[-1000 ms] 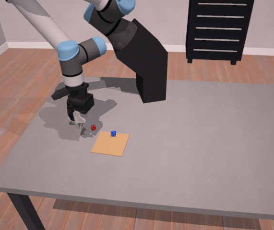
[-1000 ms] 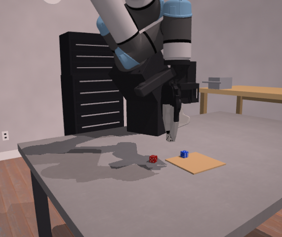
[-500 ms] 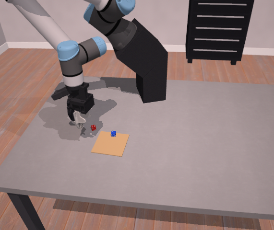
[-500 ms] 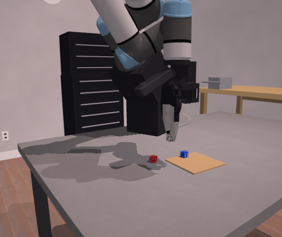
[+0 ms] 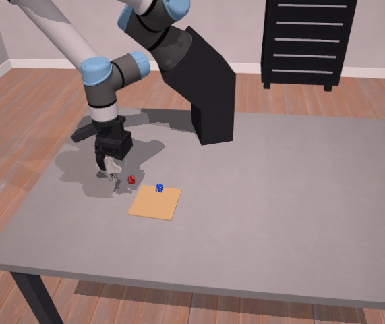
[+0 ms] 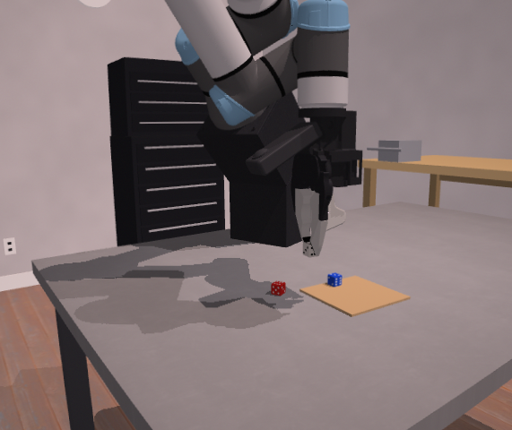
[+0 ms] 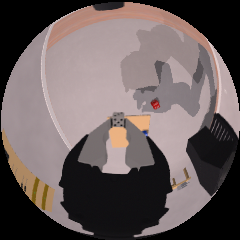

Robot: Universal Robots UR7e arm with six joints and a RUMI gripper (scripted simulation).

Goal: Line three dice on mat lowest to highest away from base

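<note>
My gripper (image 5: 112,174) (image 6: 313,246) (image 7: 118,118) is shut on a grey-white die with black pips (image 6: 308,251) (image 7: 118,119), held at the fingertips above the table; the fingers partly hide it. The orange mat (image 5: 154,205) (image 6: 358,300) (image 7: 142,121) lies to one side of the fingers. A blue die (image 5: 159,188) (image 6: 334,279) (image 7: 145,133) sits flat on the mat close to its edge on the base side. A red die (image 5: 131,179) (image 6: 278,288) (image 7: 155,104) sits flat on the table, off the mat, between gripper and mat in the top view. The top numbers are too small to read surely.
The robot's black base stand (image 5: 215,111) (image 6: 264,208) stands at the back of the grey table (image 5: 255,209) (image 6: 270,361). The arm's shadow falls around the red die. A black drawer cabinet (image 5: 307,42) (image 6: 168,152) stands behind, off the table.
</note>
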